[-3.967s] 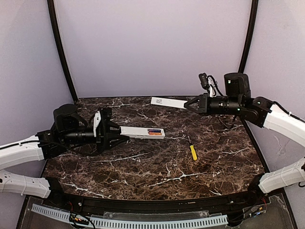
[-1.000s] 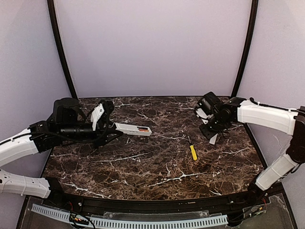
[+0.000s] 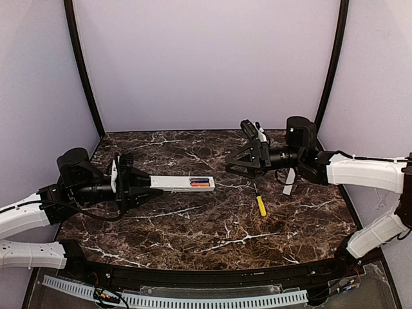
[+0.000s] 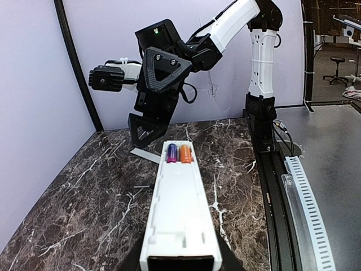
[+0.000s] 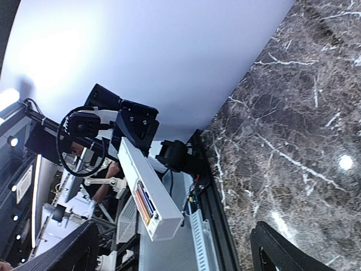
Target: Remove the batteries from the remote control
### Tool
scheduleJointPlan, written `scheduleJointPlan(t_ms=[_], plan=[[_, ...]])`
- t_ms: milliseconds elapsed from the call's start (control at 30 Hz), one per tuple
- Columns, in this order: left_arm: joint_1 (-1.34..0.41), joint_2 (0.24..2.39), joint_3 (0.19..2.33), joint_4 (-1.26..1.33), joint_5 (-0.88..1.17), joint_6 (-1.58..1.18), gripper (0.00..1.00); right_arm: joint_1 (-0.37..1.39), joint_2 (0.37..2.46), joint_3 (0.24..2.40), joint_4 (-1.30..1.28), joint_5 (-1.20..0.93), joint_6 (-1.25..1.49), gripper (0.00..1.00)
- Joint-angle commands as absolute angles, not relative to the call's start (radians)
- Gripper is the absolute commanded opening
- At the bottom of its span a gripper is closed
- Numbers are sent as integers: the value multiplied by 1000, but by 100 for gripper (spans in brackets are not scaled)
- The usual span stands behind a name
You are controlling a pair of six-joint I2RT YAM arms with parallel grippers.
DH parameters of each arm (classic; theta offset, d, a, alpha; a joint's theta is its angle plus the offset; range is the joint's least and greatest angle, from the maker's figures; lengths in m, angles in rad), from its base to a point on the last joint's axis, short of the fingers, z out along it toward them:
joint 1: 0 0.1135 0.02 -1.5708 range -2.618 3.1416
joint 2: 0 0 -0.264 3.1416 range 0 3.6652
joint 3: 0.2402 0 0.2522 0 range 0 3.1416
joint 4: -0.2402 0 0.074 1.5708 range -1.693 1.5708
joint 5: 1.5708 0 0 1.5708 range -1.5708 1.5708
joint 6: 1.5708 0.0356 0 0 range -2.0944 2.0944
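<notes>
Left jaws pinch remote control (image 3: 172, 183); long axis points its batteries (image 3: 200, 183) end toward spread right jaws, near, not touching.

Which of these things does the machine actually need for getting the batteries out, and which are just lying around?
In the job: remote control, gripped by the left pincer; two batteries in its recess; right pincer, open.
Lying about: yellow-handled screwdriver; pale cover strip.
</notes>
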State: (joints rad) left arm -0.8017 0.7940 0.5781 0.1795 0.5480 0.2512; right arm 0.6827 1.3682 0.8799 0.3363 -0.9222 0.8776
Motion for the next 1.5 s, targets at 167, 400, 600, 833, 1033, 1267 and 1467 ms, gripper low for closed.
scheduleJointPlan(t_ms=[167, 400, 600, 833, 1033, 1267, 1467], plan=[[-805, 780, 550, 290, 577, 249, 0, 767, 1464, 860, 686, -1003, 1103, 83], [-805, 775, 544, 293, 565, 251, 0, 804, 1540, 865, 838, -1031, 1188, 62], [-805, 770, 538, 297, 546, 256, 0, 824, 1567, 874, 889, -1052, 1223, 52], [-805, 770, 538, 298, 538, 261, 0, 839, 1577, 876, 909, -1063, 1239, 44], [-805, 770, 537, 296, 529, 264, 0, 853, 1586, 884, 913, -1075, 1244, 38], [-805, 770, 537, 294, 523, 267, 0, 856, 1588, 881, 929, -1076, 1253, 18], [-805, 770, 540, 292, 510, 255, 20, 856, 1587, 877, 952, -1075, 1266, 2]])
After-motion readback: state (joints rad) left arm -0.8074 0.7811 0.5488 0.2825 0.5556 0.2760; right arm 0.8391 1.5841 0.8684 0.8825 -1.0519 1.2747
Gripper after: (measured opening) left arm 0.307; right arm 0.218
